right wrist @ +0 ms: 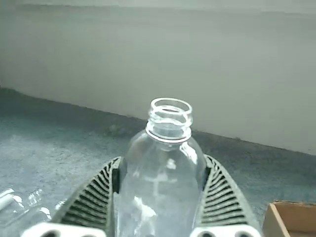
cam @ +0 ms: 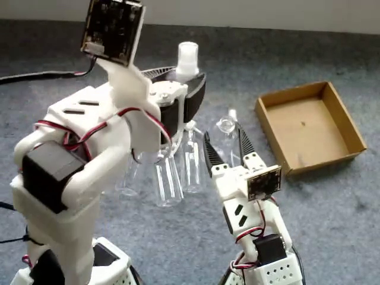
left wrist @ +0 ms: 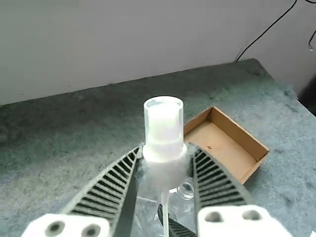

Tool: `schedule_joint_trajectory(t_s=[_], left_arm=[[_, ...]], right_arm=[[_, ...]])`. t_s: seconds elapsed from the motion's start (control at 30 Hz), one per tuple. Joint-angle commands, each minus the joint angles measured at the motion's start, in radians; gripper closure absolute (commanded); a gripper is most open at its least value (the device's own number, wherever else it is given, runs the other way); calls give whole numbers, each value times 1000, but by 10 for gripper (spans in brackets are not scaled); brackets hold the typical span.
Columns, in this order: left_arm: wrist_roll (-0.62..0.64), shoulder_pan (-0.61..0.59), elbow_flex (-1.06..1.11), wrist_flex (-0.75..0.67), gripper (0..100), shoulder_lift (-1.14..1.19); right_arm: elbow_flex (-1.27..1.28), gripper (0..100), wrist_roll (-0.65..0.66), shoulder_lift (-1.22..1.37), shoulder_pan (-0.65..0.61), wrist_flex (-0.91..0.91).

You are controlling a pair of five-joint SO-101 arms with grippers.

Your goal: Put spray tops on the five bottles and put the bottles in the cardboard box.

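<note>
With the left gripper (left wrist: pixel 165 150) clamped on a spray top (left wrist: pixel 163 129) and the right gripper (right wrist: pixel 163 160) closed round an upright open bottle (right wrist: pixel 160 187) left of the cardboard box (cam: pixel 309 127), I'd centre the top over the bottle's mouth, lower it straight, then twist.

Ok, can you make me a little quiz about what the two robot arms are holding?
1. True or false: the box has a bottle in it.
2. What does the left gripper hold? A) a spray top B) a bottle C) nothing
3. Fill in the gap: the bottle in the right gripper has no ____ on it yet.

Key
1. False. The box is empty.
2. A. The fingers are shut on the spray top, held up above the table.
3. Spray top. The bottle's mouth is open.
</note>
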Motion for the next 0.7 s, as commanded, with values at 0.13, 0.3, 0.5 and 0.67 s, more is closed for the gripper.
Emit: schedule_joint_trajectory(t_s=[0.13,0.3,0.5,0.67], left_arm=[[-98,113,338,-221,996,-171],[-98,113,641,-546,996,-289],[-98,111,969,-956,995,-512],[-97,110,1130,-1158,995,-651]], right_arm=[[153,961,92,-13,-5,-27],[154,961,92,-13,-7,27],[153,961,87,-13,-4,44],[154,961,87,-13,-8,90]])
